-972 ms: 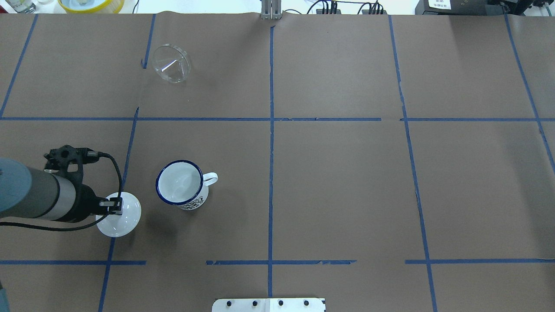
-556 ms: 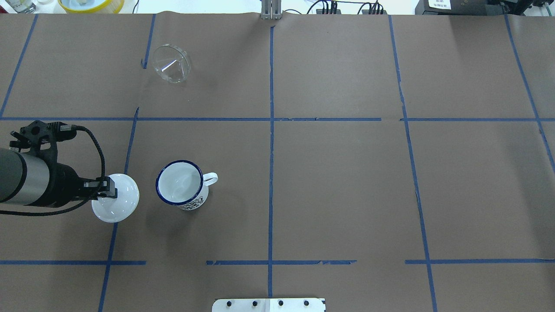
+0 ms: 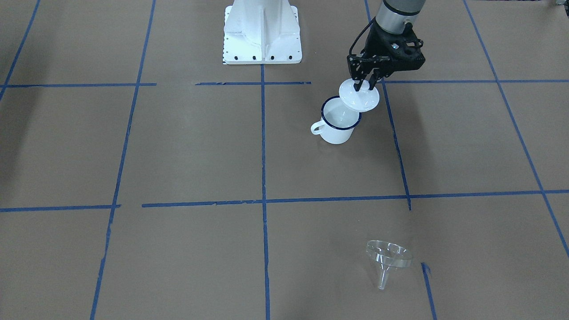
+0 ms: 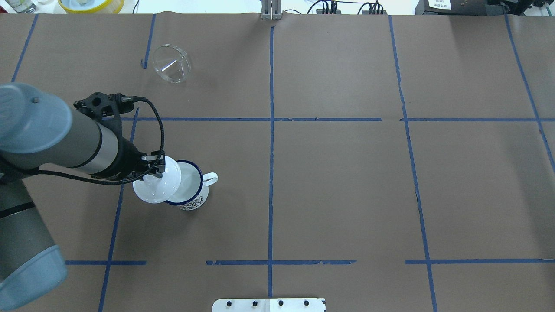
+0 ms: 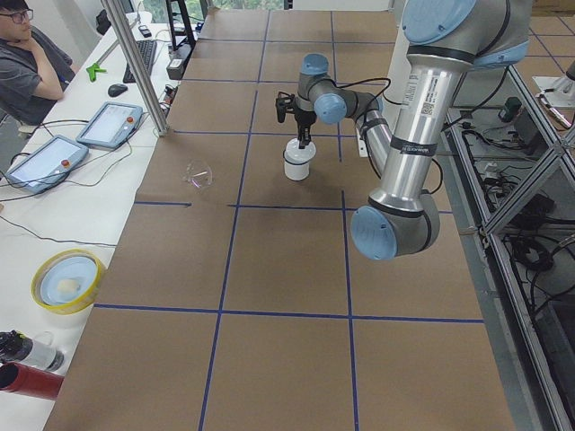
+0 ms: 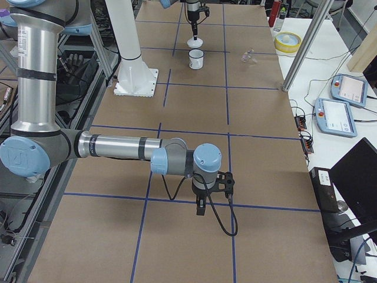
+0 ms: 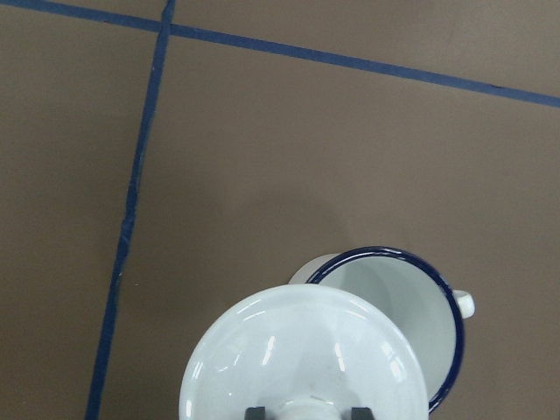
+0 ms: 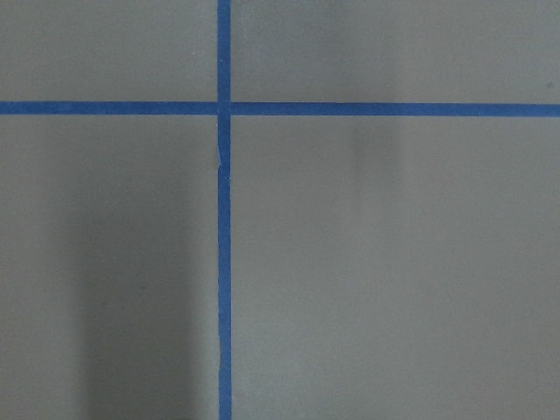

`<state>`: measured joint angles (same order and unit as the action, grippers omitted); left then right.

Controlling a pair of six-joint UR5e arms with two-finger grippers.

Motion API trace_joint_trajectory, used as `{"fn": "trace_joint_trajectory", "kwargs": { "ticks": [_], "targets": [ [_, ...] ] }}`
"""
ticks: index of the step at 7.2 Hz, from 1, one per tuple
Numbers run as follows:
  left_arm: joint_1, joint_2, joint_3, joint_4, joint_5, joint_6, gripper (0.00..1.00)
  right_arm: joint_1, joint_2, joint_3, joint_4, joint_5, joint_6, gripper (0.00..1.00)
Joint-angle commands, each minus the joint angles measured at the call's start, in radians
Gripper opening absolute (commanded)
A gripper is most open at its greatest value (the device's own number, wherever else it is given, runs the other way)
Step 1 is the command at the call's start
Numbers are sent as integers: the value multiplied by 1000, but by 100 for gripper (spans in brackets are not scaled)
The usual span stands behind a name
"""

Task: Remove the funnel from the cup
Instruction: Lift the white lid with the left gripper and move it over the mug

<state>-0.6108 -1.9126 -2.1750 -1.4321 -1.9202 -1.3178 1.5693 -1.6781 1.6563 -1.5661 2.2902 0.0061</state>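
Observation:
The clear funnel (image 4: pixel 172 63) lies on its side on the brown paper at the far left, well apart from the cup; it also shows in the front view (image 3: pixel 386 260). The cup (image 4: pixel 193 184), a white mug with a dark blue rim, stands upright with nothing in it (image 3: pixel 340 126). My left gripper (image 4: pixel 154 167) is shut on the knob of a white round lid (image 4: pixel 156 186) and holds it above the cup's left rim, partly covering the mouth (image 7: pixel 297 359). My right gripper (image 6: pixel 201 209) points down over bare paper far from the cup; I cannot tell whether it is open or shut.
A yellow bowl (image 4: pixel 91 4) sits beyond the table's far left edge. The robot's white base plate (image 4: pixel 269 304) is at the near edge. Tablets (image 5: pixel 112 123) and a seated operator (image 5: pixel 31 63) are beside the table's far side.
My left arm has carried the white lid to the right, from above the paper left of the cup to over the cup's left rim. The funnel and the cup have not moved.

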Motion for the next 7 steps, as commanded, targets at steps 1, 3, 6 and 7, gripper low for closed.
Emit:
{"fn": "trace_joint_trajectory", "kwargs": {
  "ticks": [1, 3, 6, 7],
  "targets": [
    [5, -59, 78, 35, -2, -6, 0, 0, 0, 0, 0, 0, 0, 100],
    [9, -81, 118, 30, -2, -23, 0, 0, 0, 0, 0, 0, 0, 100],
    [13, -89, 127, 30, -3, -28, 0, 0, 0, 0, 0, 0, 0, 100],
    [13, -95, 132, 30, -3, -28, 0, 0, 0, 0, 0, 0, 0, 100]
  ]
}}
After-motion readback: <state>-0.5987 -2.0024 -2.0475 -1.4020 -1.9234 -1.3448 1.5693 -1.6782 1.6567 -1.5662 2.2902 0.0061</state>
